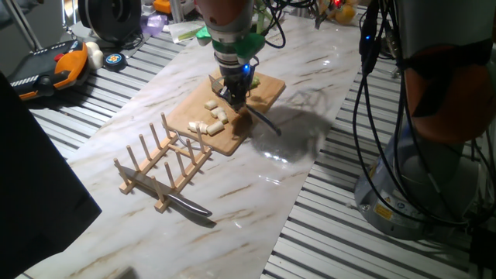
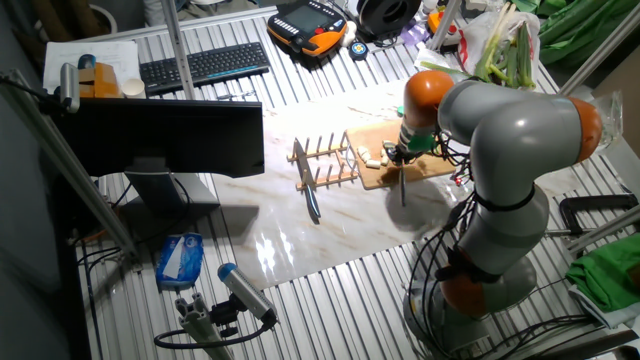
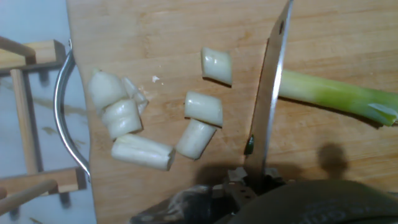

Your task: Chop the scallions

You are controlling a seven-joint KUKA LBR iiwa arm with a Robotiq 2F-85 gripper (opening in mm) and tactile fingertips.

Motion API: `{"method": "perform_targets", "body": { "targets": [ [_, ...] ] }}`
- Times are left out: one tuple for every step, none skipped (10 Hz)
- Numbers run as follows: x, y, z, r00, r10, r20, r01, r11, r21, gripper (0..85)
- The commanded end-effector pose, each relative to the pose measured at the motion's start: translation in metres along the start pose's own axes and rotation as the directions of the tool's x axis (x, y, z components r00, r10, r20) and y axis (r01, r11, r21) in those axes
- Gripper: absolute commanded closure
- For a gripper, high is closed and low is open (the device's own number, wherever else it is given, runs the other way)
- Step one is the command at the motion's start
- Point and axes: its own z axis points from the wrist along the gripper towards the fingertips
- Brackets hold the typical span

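Observation:
In the hand view the remaining scallion stalk (image 3: 336,96), pale green, lies across the wooden cutting board (image 3: 155,37). Several short white scallion pieces (image 3: 203,109) are scattered to its left. My gripper (image 3: 255,180) is shut on a knife, whose blade (image 3: 272,93) stands upright against the stalk's cut end. From one fixed view the gripper (image 1: 236,94) hovers low over the board (image 1: 267,97), with the cut pieces (image 1: 209,120) toward the board's near corner. The other fixed view shows the gripper (image 2: 395,155) over the board (image 2: 430,168).
A wooden dish rack (image 1: 163,163) stands just in front of the board, with a second knife (image 1: 190,205) resting in it. A bundle of leafy green stalks (image 2: 505,55) lies at the far end. A keyboard (image 2: 205,65) and a monitor (image 2: 165,135) sit to the left of the rack in one fixed view.

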Motion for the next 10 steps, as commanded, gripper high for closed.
{"method": "perform_targets", "body": {
  "targets": [
    [0.0,0.0,0.0,1.0,0.002,0.002,-0.002,1.0,0.002,84.3],
    [-0.001,0.001,-0.001,1.0,0.003,0.006,-0.003,1.0,0.006,84.3],
    [-0.001,0.001,-0.001,1.0,0.005,0.006,-0.005,1.0,0.004,84.3],
    [-0.002,0.001,-0.002,1.0,0.005,0.007,-0.005,1.0,0.004,84.3],
    [-0.004,0.0,-0.008,1.0,0.008,0.007,-0.008,1.0,0.004,84.3],
    [-0.01,-0.004,-0.02,1.0,0.008,0.001,-0.008,1.0,0.005,84.3],
    [-0.015,-0.007,-0.03,1.0,0.009,-0.003,-0.009,1.0,0.007,84.3],
    [-0.02,-0.008,-0.038,1.0,0.011,-0.006,-0.011,1.0,0.01,84.3],
    [-0.024,-0.009,-0.043,1.0,0.011,-0.007,-0.011,1.0,0.01,84.3],
    [-0.029,-0.01,-0.045,1.0,0.012,-0.007,-0.012,1.0,0.011,84.3]
  ]
}}
